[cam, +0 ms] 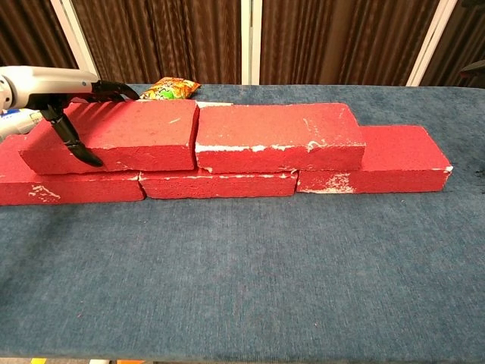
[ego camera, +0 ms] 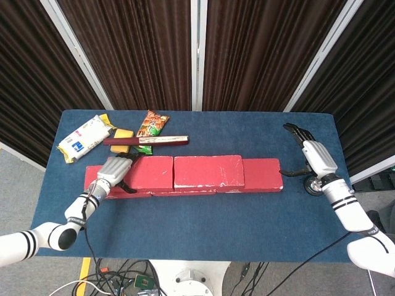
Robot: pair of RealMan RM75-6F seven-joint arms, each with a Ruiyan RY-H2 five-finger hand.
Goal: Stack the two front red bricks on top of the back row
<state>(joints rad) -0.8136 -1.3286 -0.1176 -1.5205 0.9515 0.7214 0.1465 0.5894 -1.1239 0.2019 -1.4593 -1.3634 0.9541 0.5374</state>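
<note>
Left hand (ego camera: 115, 171) fingers grip the left top brick (cam: 114, 137), its long axis running 9-to-3; right hand (ego camera: 313, 158) hangs open, far off.

Blue table (ego camera: 203, 225); far-left corner: white wipes pack (ego camera: 83, 138), yellow block (ego camera: 123, 133), snack bag (ego camera: 152, 123) (orange-green), dark red stick (ego camera: 145, 141).

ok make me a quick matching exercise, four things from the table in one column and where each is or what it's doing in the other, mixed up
Things:
1. left hand
2. right hand
3. snack bag
4. white packet

Places or states:
A. back left corner of the table
B. gripping the left top brick
C. open, right of the bricks
D. behind the bricks, near the middle

Pairs: 1-B, 2-C, 3-D, 4-A
</note>
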